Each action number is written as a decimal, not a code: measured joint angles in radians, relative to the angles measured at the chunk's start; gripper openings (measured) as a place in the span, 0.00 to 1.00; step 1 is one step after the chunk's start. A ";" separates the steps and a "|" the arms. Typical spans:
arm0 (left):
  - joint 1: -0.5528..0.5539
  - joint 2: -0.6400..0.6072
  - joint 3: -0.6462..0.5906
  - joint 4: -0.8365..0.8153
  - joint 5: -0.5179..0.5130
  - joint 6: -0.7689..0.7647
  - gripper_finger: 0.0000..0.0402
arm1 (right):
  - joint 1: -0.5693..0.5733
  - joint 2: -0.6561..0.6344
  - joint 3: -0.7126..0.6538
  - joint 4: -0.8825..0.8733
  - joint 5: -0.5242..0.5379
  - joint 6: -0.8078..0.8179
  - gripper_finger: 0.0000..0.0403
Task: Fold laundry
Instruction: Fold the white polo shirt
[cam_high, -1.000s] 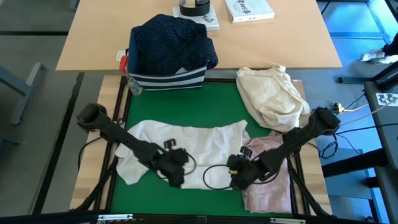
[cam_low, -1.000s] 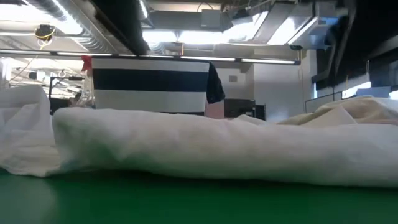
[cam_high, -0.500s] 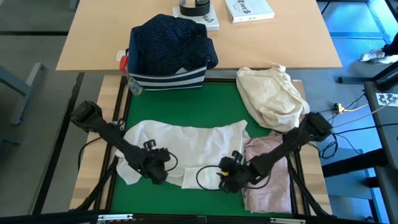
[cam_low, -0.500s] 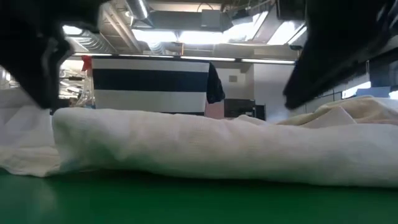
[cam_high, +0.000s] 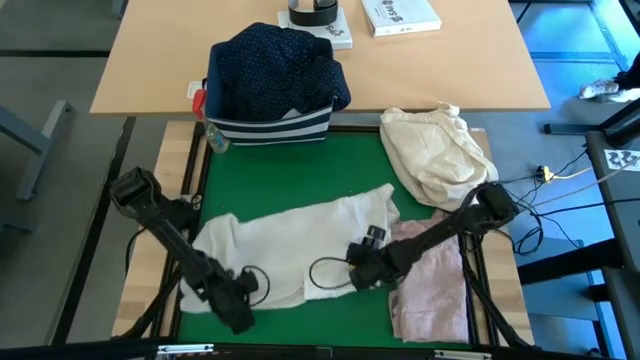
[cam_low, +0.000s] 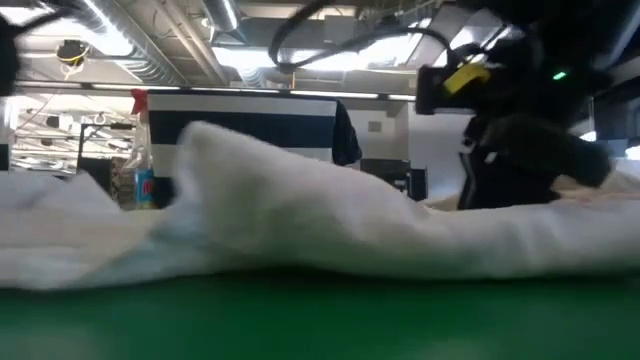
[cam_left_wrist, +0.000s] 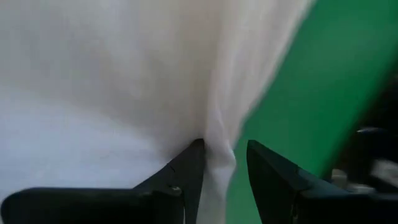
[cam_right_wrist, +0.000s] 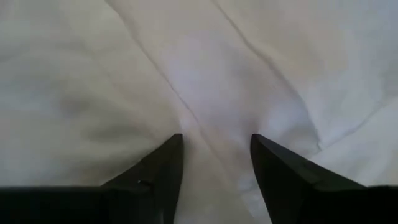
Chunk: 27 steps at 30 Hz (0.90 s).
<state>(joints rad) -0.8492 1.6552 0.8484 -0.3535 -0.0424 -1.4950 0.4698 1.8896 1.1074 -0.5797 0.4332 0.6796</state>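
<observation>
The left gripper (cam_high: 243, 300) is part open at the white shirt (cam_high: 290, 245) at its near edge. The right gripper (cam_high: 352, 272) rests part open on the same shirt, beside the pink top (cam_high: 435, 290). Bare green mat (cam_high: 290, 175) lies beyond.

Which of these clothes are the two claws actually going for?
The white shirt, spread across the green mat; the pale pink top lies beside it, the navy dotted shirt in the bin.

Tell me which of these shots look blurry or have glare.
Low view: the white shirt up close is soft and smeared, ceiling lights behind glare bright. Left wrist view: cloth and green mat streak with motion blur around the left hand. Right wrist view: shirt folds slightly soft. High view: sharp, evenly lit.
</observation>
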 joint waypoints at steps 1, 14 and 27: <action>-0.020 0.014 -0.001 0.043 -0.015 -0.048 0.29 | -0.017 0.000 -0.004 0.000 -0.004 -0.048 0.47; 0.009 0.250 0.052 0.599 -0.141 -0.207 0.29 | -0.323 0.000 -0.036 0.149 -0.043 -0.841 0.47; 0.233 -0.179 0.088 0.114 -0.192 0.077 0.22 | -0.490 -0.248 0.001 0.137 -0.351 -0.735 0.47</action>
<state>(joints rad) -0.6158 1.4767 0.9359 -0.2398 -0.2344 -1.4183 -0.0201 1.6421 1.1087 -0.4428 0.0826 -0.0558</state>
